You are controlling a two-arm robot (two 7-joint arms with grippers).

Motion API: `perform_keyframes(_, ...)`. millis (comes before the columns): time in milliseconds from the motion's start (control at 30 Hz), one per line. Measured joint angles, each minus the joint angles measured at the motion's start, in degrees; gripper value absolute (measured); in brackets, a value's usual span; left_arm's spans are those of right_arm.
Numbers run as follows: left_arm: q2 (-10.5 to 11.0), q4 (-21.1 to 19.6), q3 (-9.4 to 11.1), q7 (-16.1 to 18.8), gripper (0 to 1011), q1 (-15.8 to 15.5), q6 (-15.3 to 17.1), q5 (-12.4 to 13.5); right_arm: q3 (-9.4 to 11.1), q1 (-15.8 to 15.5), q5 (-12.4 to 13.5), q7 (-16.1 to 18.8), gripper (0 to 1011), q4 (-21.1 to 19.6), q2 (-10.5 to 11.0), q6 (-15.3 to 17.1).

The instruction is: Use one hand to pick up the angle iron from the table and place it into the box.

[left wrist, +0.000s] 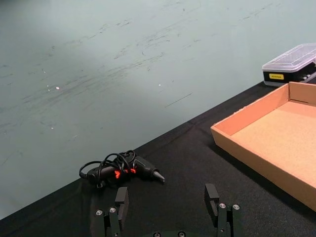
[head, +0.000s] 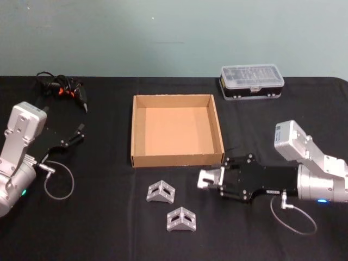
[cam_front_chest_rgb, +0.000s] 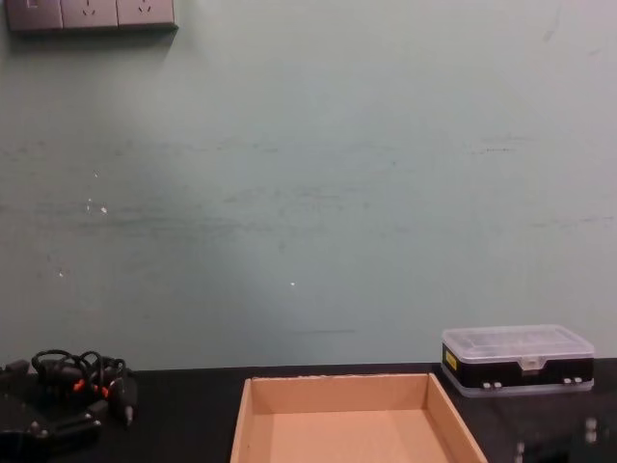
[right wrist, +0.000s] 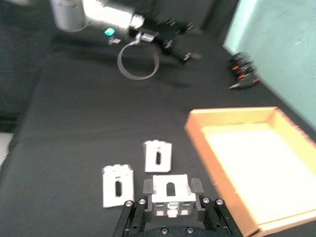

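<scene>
The angle iron (head: 208,178) is a small silver bracket with a slot in each face. It sits between the fingers of the right gripper (right wrist: 172,187), just beside the near right corner of the box (head: 176,160) and outside its wall. The fingers are closed on the bracket's two sides, with the slotted face turned up toward the wrist camera. The bracket has left the table (head: 109,239).

The bracket looks like stiff metal that will not bend or crush, and I judge it light for its size. Its smooth faces may be slippery, so a grip across the flat parallel edges, as here, seems safer than one on the slanted corner. It could twist in the fingers if it knocks the cardboard wall, so it likely needs to clear the rim before going down onto the box floor, which is bare.

Two more brackets lie on the table near the box's front wall, one (head: 161,191) nearer it and one (head: 181,219) nearer the robot. The left gripper (head: 78,134) rests at the left side, fingers wide apart and holding nothing. A plastic case (head: 252,81) and a corded tool (head: 62,87) sit at the far edge
</scene>
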Motion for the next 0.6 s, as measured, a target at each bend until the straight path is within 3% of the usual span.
perform_keyframes(167,0.0,0.0,0.0,0.0,1011,0.0,0.0,0.0,3.22,-1.69,-0.54,-5.48,452,-4.63,0.74,1.71)
perform_keyframes(300,0.0,0.0,0.0,0.0,1012,0.0,0.0,0.0,4.97,-2.02,-1.38,-9.36,452,-5.98,-0.26,3.31)
perform_keyframes(467,0.0,0.0,0.0,0.0,1011,0.0,0.0,0.0,6.05,-1.55,-2.66,-12.82,452,-5.63,-2.52,5.25)
perform_keyframes(600,0.0,0.0,0.0,0.0,1011,0.0,0.0,-0.01,6.17,-0.04,-4.08,-15.19,452,-3.06,-5.76,6.97)
